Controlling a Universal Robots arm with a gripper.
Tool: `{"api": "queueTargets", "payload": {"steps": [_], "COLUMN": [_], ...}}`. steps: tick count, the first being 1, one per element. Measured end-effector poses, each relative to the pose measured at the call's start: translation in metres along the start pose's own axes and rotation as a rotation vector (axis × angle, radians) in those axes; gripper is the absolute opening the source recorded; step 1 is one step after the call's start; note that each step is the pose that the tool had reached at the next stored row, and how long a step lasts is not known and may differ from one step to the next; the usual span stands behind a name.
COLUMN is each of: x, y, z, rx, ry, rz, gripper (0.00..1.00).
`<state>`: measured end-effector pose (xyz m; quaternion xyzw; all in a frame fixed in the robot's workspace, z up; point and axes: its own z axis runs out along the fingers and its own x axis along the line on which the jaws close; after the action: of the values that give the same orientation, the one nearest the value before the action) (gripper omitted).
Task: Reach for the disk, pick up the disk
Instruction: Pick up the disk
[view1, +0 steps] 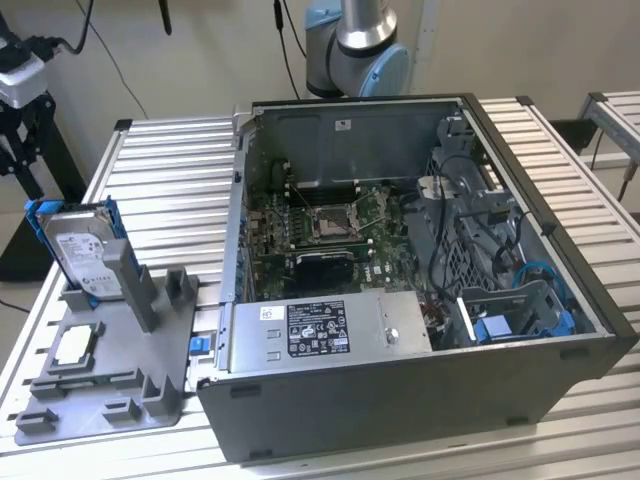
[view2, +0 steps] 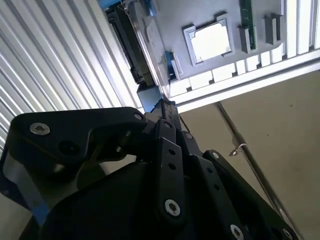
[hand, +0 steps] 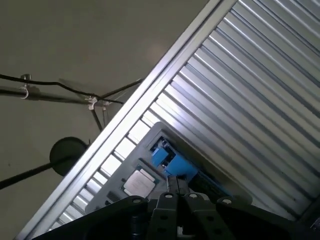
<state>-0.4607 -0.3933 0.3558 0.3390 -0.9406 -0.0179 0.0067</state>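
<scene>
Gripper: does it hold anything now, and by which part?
Whether anything is held is unclear. The disk stands upright in its grey holder; the gripper is near it, but whether its fingers have hold of it can't be told.

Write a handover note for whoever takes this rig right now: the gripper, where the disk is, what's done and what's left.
Gripper: in the second wrist view it points toward the disk. Grip state is unclear.
Disk: upright in the grey fixture on the ribbed table, at the exterior view's left, beside the open computer case.
Done: reach made at least in part.
Left: disk not yet lifted; whether it still has to be gripped is unclear.
</scene>
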Motion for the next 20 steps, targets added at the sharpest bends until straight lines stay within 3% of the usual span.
{"api": "queueTargets", "payload": {"steps": [20], "x": [0.0000], "y": [0.0000], "z": [0.0000], "rx": [0.0004], "ry": [0.0136], "rz": [-0.363], "gripper": [0.00]}}
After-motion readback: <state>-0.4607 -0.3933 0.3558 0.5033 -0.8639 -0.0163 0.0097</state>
